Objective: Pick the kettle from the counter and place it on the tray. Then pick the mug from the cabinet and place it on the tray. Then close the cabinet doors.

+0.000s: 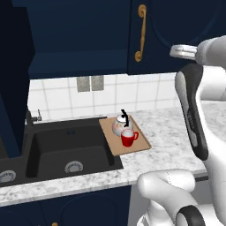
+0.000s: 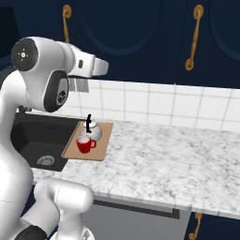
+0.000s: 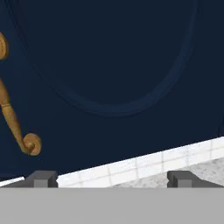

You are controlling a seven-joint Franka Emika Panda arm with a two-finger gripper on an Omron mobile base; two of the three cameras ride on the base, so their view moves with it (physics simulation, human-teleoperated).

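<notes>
Gripper point(image 3: 112, 177) open, tips spread wide and nothing between them, facing a navy cabinet door point(image 3: 113, 65) at close range; brass handle point(image 3: 17, 127) off to the left of the tips. Left to right on the counter point(image 1: 176, 132): black sink point(image 1: 66, 145), then tray point(image 1: 115, 143) just beside it, kettle point(image 1: 120, 125) at the back of the tray and red mug point(image 1: 128, 138) in front, the two touching or nearly so. Both placements look done; doors remain. From the left base view, a door edge at far left appears to stand open, though that is not certain. Risks, as I judge them: spread fingers could catch the handle's curled end and drag the door wrong; a push on the panel off-centre could leave it ajar; a wide swing of the arm low over the counter could clip the kettle's tall handle or knock the mug off the tray toward the sink.
</notes>
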